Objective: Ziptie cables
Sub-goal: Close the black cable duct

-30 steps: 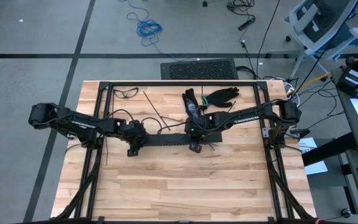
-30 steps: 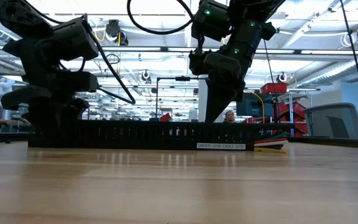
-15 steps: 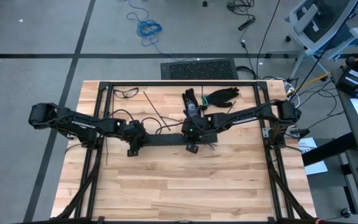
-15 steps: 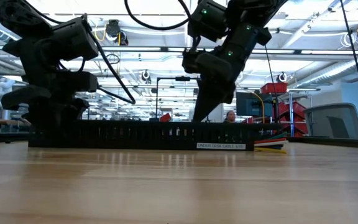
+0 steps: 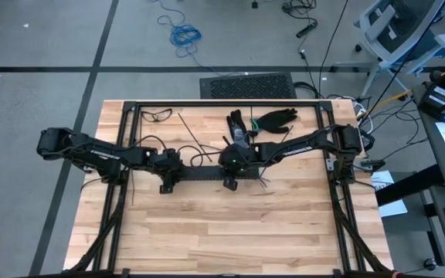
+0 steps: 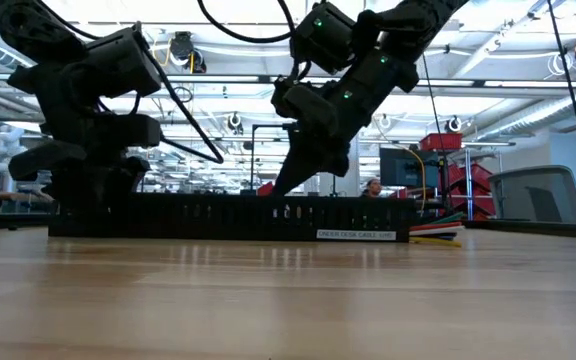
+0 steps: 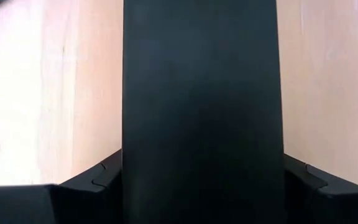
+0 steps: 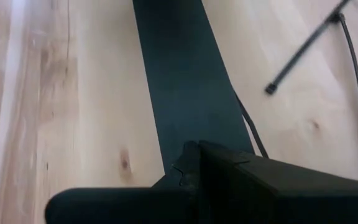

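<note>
A long black slotted rail [image 5: 207, 174] lies across the middle of the table. The cables [image 6: 438, 232] stick out of its right end as coloured wires lying on the wood. Zipties [image 5: 190, 133] lie loose on the table beyond the rail, and one [image 8: 303, 53] shows in the right wrist view. My left gripper [image 5: 168, 174] is at the rail's left end, open around it. My right gripper [image 6: 271, 190] is shut and slants down toward the left, with its tips at the rail's top near mid-length. My left gripper straddles the rail's left end [image 7: 197, 124] with its two fingers [image 7: 98, 183], one on each long side. The fingers come steeply from above and lie across the rail, which rests flat on the table. My right gripper's shut tips are at the rail's top [image 8: 179, 112]; I cannot tell whether they touch it.
A pair of black gloves [image 5: 273, 120] and a small dark tool [image 5: 238, 127] lie toward the far edge. A pair of safety glasses [image 5: 157, 116] is at the far left. A black metal frame [image 5: 222, 103] runs around the table's far and side edges.
My right gripper has moved along the rail toward the table's left and tipped to a flatter slant, staying shut. The rail's top cover has slid left; its base and the cables lie as before.
</note>
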### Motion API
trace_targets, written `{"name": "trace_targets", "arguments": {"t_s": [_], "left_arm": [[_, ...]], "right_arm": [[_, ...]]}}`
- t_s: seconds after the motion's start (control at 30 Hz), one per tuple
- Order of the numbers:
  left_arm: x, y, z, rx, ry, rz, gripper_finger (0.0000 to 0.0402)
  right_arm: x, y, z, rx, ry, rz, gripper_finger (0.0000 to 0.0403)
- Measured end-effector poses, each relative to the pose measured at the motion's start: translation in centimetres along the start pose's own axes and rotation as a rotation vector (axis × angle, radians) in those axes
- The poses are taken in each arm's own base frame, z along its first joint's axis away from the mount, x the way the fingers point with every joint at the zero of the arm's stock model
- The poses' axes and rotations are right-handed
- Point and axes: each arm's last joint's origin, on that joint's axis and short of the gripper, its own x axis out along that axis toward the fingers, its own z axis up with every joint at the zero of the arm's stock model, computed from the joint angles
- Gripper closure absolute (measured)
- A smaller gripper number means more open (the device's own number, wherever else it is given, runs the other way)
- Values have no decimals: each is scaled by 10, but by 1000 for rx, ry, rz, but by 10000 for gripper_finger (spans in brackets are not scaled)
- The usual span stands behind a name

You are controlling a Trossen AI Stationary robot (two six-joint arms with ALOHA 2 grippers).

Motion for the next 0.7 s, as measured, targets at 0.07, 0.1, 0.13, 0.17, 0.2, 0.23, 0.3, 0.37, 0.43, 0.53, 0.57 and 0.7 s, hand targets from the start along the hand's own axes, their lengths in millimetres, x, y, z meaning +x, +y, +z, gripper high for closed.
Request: {"name": "trace_targets", "arguments": {"t_s": [0.07, 0.1, 0.13, 0.17, 0.2, 0.23, 0.3, 0.37, 0.43, 0.53, 0.57, 0.7], "left_arm": [[0, 0, 1, 3, -9, 1, 138], [0, 0, 2, 3, -15, 1, 138], [0, 0, 2, 3, -22, 2, 138], [0, 0, 3, 3, -31, 3, 138], [0, 0, 4, 2, -38, 4, 138], [0, 0, 4, 2, -45, 5, 138], [0, 1, 5, 2, -49, 5, 137], [0, 1, 5, 2, -55, 6, 137], [0, 1, 6, 2, -66, 7, 137], [-1, 1, 8, -5, -71, 7, 137], [-1, 1, 9, -6, -68, 6, 137], [-13, 2, 20, -6, -137, 12, 137]], "right_arm": [[1, 0, 1, 2, -16, 3, 403], [1, 0, 1, 4, -18, 3, 403], [1, 0, 2, 4, -21, 5, 403], [2, 0, 2, 3, -27, 6, 403], [2, 1, 3, 2, -34, 8, 403], [2, 1, 3, 2, -40, 9, 403], [2, 1, 4, 2, -52, 12, 403], [2, 0, 5, 3, -58, 12, 403], [2, -1, 5, 5, -58, 11, 403], [1, -1, 5, 7, -56, 10, 403], [-1, -1, 6, 12, -57, 10, 403], [-13, 1, 11, 8, -86, 16, 403]]}}
